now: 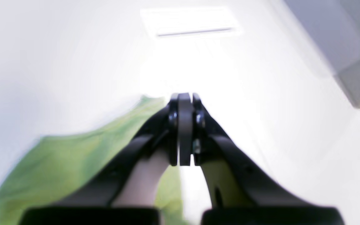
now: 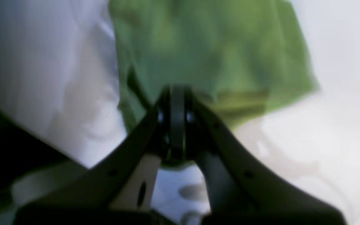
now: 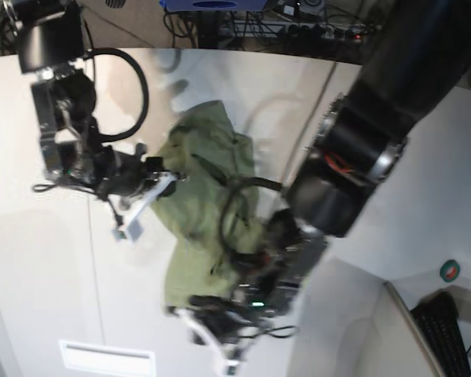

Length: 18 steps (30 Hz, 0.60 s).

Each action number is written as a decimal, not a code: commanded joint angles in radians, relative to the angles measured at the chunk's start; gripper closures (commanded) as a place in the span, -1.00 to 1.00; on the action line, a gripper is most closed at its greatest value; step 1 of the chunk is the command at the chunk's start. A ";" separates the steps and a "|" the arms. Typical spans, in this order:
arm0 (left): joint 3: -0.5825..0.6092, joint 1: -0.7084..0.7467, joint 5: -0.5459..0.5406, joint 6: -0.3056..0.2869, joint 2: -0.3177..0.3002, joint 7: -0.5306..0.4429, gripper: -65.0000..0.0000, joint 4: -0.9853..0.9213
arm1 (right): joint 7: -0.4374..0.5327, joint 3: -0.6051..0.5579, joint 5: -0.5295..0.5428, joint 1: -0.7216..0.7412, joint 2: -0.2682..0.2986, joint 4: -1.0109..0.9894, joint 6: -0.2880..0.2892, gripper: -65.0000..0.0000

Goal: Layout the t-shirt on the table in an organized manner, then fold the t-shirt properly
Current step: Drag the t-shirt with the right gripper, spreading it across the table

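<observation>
Evidently both jaws are pressed together: the left gripper (image 1: 184,95) sits closed at an edge of the plain olive-green cotton t-shirt (image 3: 208,208), though blur hides whether cloth is pinched, and the right gripper (image 2: 177,89) is likewise closed at a rumpled edge, its hold equally unclear. Judging by this, the arms reach in from opposite sides, low over the smooth off-white counter (image 3: 39,267), to spread the crumpled shirt lying between them.
</observation>
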 commanded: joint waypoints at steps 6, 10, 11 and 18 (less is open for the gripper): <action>-0.240 0.283 -0.192 0.001 -0.318 0.072 1.00 0.384 | -0.005 -0.023 0.003 0.088 0.029 0.077 0.003 1.00; -0.505 0.615 -0.204 0.001 -0.460 0.073 1.00 0.608 | -0.014 -0.204 0.003 0.232 0.029 0.011 0.001 0.03; -0.576 0.692 -0.204 0.001 -0.479 0.073 1.00 0.650 | -0.008 -0.239 0.003 0.269 0.024 -0.021 -0.012 -0.16; -1.001 1.066 -0.204 -0.003 -0.450 0.072 0.38 0.829 | 0.165 -0.397 -0.113 0.465 -0.131 -0.376 -0.238 -0.33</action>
